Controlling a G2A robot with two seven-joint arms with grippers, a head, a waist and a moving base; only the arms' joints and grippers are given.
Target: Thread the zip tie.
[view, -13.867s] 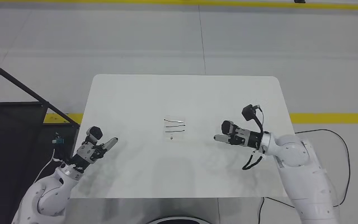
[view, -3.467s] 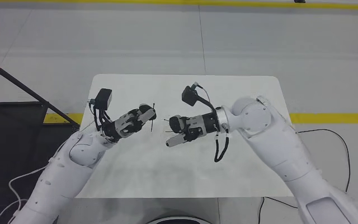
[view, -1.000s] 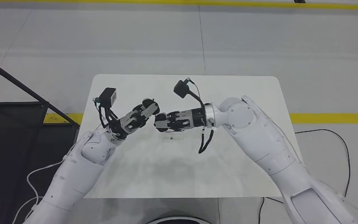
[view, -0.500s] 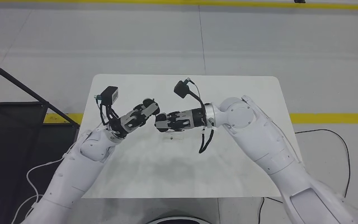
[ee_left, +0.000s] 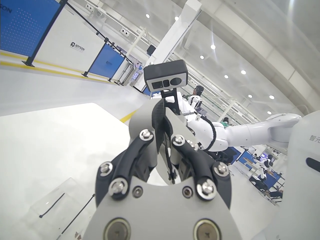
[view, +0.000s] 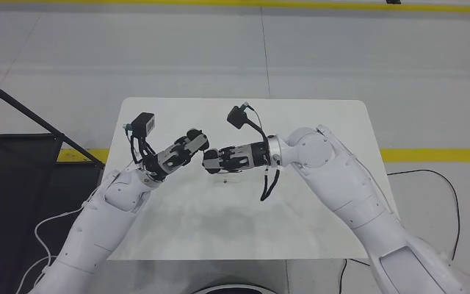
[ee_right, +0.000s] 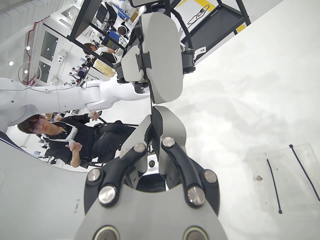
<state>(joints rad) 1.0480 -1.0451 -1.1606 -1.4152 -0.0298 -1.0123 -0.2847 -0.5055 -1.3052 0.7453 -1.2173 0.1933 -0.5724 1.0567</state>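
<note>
Above the white table (view: 308,213), left of its middle, my two grippers meet tip to tip. My left gripper (view: 197,141) (ee_left: 163,118) is shut on a thin black zip tie (ee_left: 168,158), which runs down between its fingers. My right gripper (view: 208,162) (ee_right: 152,118) is shut on the same zip tie (ee_right: 151,106). A short bare length of it spans the narrow gap up to the left gripper's grey fingers (ee_right: 160,63). In the top view the tie is hidden between the two grippers.
A clear plastic sheet (ee_right: 287,203) (ee_left: 37,208) lies flat on the table just below the grippers, with two loose black zip ties (ee_right: 273,186) (ee_right: 303,168) on it. A black frame (view: 29,117) stands off the table's left edge.
Since 3.5 s ago my right gripper, then open and apart, has come up to the left gripper and shut on the tie. Over the last second both have hardly moved.
</note>
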